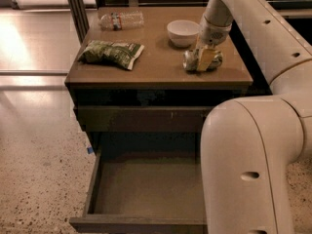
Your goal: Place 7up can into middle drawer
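Got the 7up can (190, 60) lying on its side on the cabinet top (161, 72), front right, just in front of the white bowl (183, 32) and well apart from the green snack bag (111, 52) and the clear plastic bottle (122, 19). Got the gripper (204, 60) down right over the can's middle, reaching in from above; clamped, not slack. Expecting light, thin-walled aluminium: slick, prone to rolling on its side, easy to dent under a hard squeeze. Possibly a bit crumpled, hard to confirm. Best to pinch across the barrel at mid-length with moderate force, not at the ends. Watch for roll toward the front edge if nudged. Found the middle drawer (146, 186) pulled open below; suggest lifting clear of the top's lip, carrying forward and down, then releasing low to avoid bounce.
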